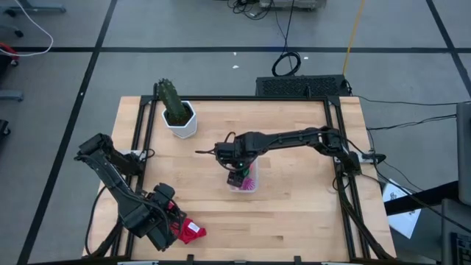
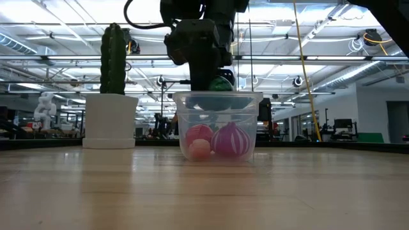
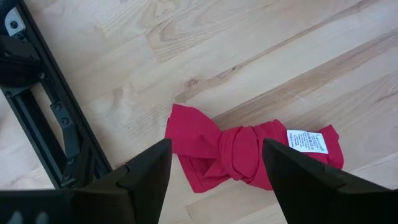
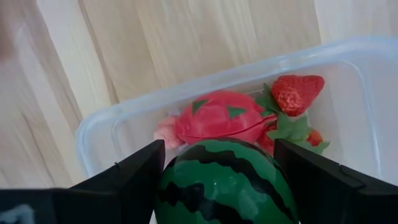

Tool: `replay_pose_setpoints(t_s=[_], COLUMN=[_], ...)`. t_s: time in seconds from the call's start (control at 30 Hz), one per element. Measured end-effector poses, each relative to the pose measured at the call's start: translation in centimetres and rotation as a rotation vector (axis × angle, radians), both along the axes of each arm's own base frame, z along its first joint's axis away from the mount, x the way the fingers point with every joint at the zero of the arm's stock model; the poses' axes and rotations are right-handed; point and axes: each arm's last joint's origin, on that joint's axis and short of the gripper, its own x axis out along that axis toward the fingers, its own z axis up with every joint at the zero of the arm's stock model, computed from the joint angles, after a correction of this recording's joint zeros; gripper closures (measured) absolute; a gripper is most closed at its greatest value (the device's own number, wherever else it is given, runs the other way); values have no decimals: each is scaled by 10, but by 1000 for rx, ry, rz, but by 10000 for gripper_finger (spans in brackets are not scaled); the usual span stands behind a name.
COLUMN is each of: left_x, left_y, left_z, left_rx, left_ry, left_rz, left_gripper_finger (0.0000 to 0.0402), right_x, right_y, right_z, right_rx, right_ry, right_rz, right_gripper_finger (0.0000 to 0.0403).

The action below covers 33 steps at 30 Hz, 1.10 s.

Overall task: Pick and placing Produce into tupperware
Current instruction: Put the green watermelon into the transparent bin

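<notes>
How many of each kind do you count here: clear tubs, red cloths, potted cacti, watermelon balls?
Clear tubs: 1
Red cloths: 1, by the left claw
Potted cacti: 1
Watermelon balls: 1, in the right claw
Total: 4

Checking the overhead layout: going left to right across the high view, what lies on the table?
Left gripper over the red cloth, then the cactus in its white pot, then the right gripper at the tupperware.
</notes>
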Motion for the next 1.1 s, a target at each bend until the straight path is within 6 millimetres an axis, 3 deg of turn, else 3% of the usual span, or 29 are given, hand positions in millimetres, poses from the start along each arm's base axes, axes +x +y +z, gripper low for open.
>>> replay_pose_setpoints(t_s=[1.1], left_x=[1], left_y=[0], left_z=[0], left_rx=[16], left_ry=[-17], left_rz=[-4], left_gripper_finger=[149], right_x=[1], right_y=[-3], right_z=[-7], right_rx=[61], right_ry=[-4], right_rz=[-38], right_gripper_finger=[119])
